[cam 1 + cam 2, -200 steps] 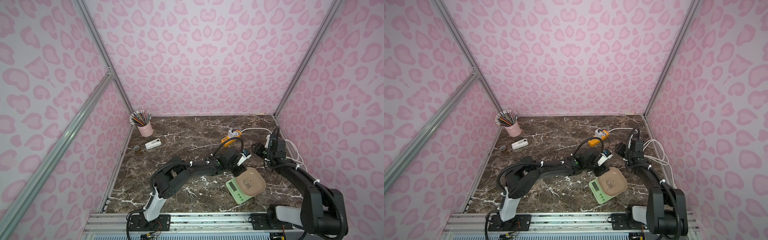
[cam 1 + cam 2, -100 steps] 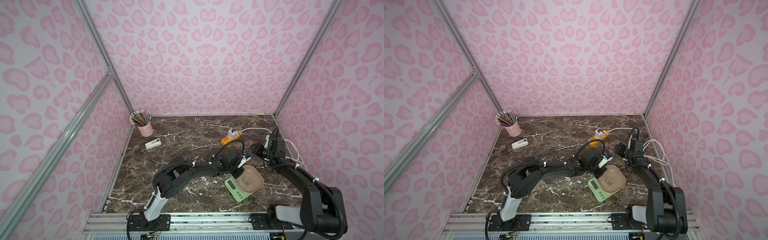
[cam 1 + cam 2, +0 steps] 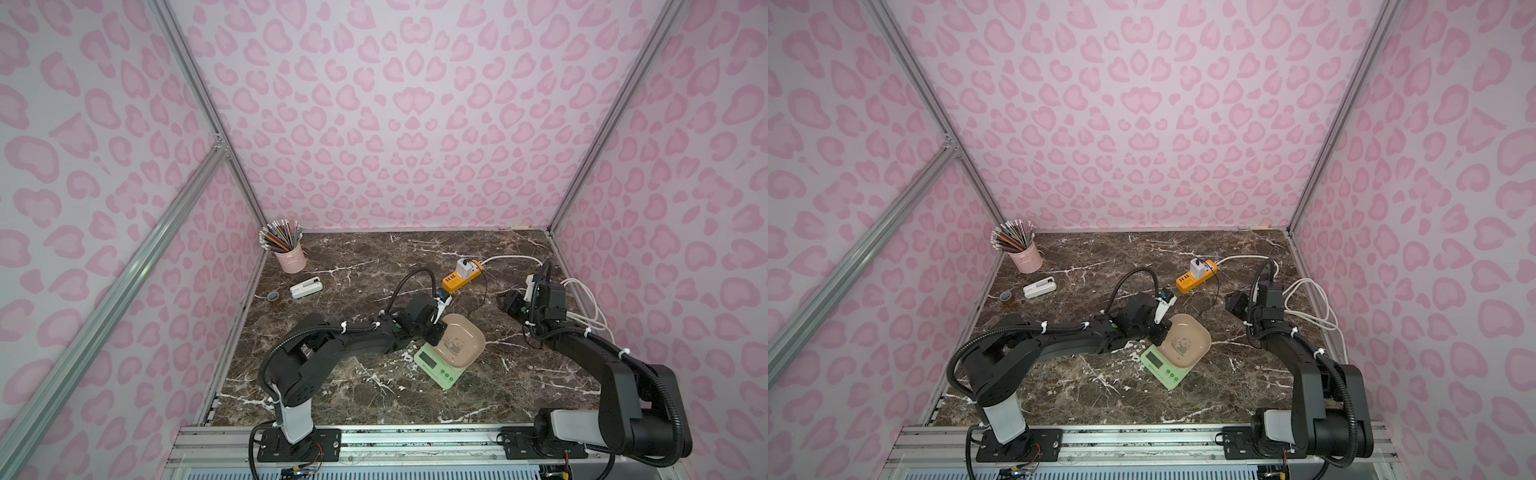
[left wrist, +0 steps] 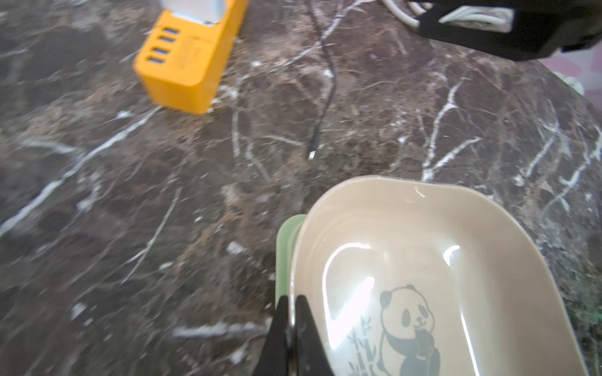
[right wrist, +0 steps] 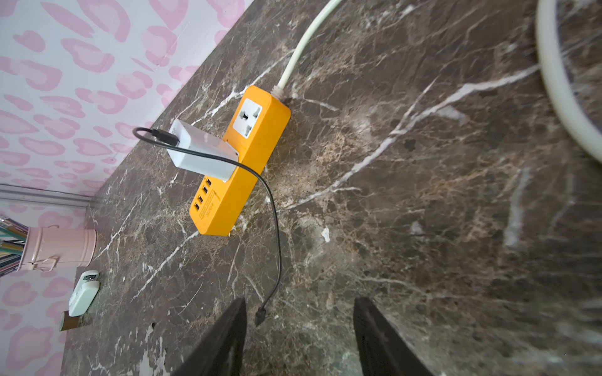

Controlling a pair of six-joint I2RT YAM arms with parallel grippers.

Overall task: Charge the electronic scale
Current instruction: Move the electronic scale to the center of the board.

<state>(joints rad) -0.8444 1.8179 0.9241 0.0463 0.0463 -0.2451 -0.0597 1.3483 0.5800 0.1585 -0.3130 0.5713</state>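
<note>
Beige scale tray (image 4: pixel 423 228) cut off; left gripper (image 4: pixel 292 299) pinching rim.

Tray (image 4: pixel 407 234): was glossy, smooth plastic, with glare.
Scale (image 3: pixel 444 376): looked matt plastic.
Table (image 5: pixel 423 195): was polished, marble-veined stone.
Power strip (image 5: pixel 224 208): was smooth plastic.
Pencil cup (image 5: pixel 58 247): looked painted metal.

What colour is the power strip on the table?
The power strip is orange; the right wrist view shows it best.
</note>
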